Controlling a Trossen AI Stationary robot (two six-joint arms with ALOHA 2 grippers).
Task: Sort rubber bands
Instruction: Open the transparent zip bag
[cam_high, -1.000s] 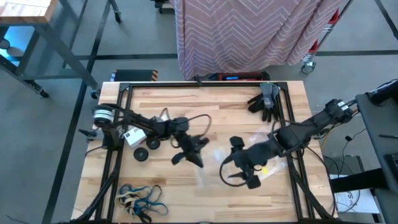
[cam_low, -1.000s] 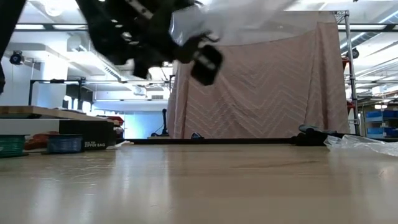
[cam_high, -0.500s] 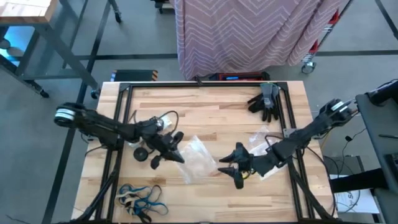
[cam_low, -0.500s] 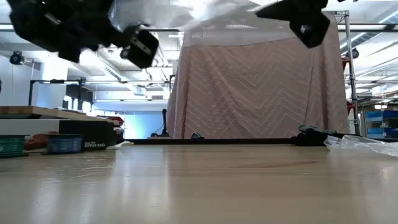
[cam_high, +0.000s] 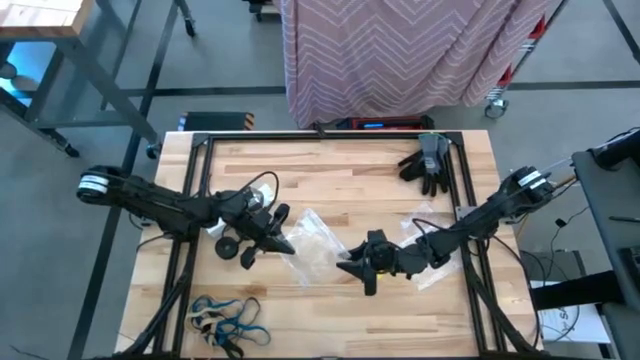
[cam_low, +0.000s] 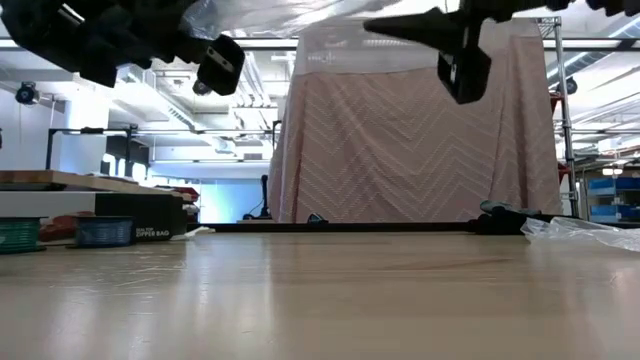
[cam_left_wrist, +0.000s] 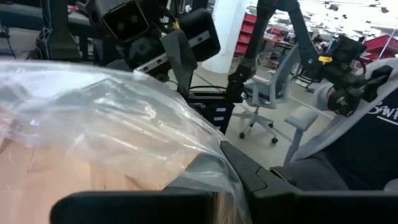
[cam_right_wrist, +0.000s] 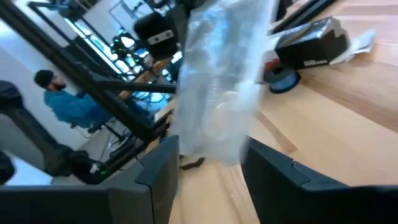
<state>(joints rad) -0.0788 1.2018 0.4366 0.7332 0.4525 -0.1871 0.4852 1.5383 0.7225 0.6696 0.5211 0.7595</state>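
With the left gripper (cam_high: 283, 243) jaws pinching the crinkly clear plastic bag (cam_high: 315, 238), we close the right gripper (cam_high: 352, 268) jaws, now spread, squarely on its free edge.

Clear plastic bag (cam_high: 312, 240) lifted mid-table, second crinkly bag (cam_high: 428, 222) near the right edge, dark grey gloves (cam_high: 427, 163) at far right corner — chevron curtain (cam_high: 400, 50) beyond, seated person (cam_right_wrist: 69, 102) in background.

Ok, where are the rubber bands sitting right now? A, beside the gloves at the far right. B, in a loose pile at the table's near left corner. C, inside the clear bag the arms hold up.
B: the rubber bands lie piled at the near left corner, away from the clear bag.
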